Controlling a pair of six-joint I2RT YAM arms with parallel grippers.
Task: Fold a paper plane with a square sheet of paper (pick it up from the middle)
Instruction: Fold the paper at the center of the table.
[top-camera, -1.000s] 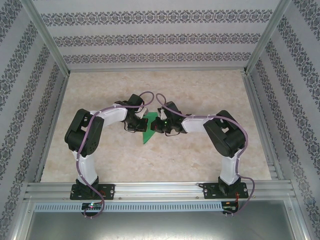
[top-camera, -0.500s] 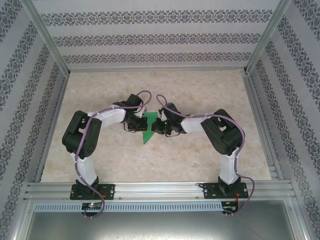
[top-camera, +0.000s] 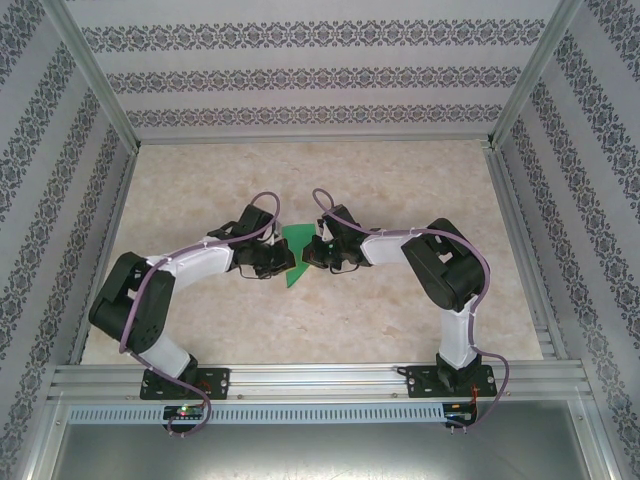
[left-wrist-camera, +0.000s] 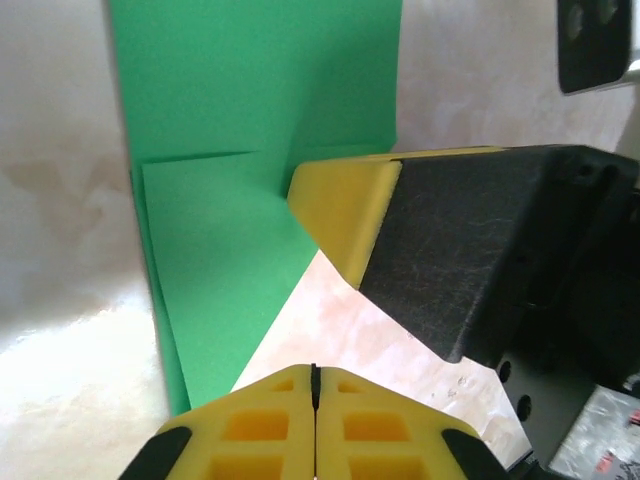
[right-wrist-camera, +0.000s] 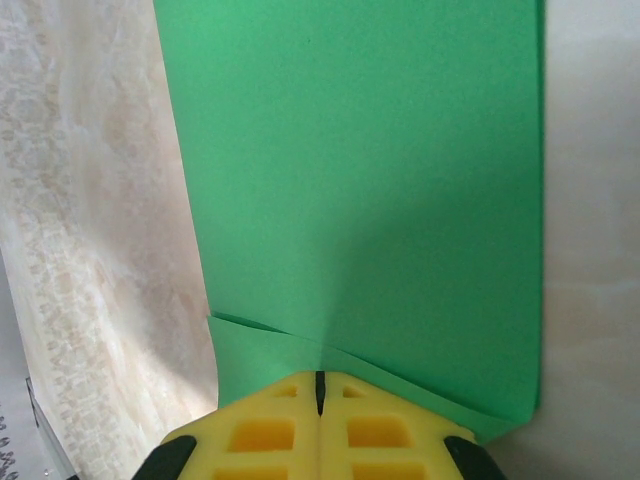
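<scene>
A: Where's the sheet of paper (top-camera: 298, 240)?
B: Middle of the counter (top-camera: 420, 180), between both arms. Open marble all round, walls (top-camera: 60, 200) well apart.
A: Grippers?
B: Left gripper (left-wrist-camera: 315, 400) pinched closed just off the sheet's slanted edge; right gripper (right-wrist-camera: 320, 395) closed too (tips on a folded corner).
A: More?
B: The left wrist view adds the right gripper's yellow tip touching the sheet.

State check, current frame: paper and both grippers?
paper: flat on the table, partly folded, one flap creased over.
left gripper: shut, empty, tip by the paper's slanted edge.
right gripper: shut, tip down on the paper at a crease.
</scene>
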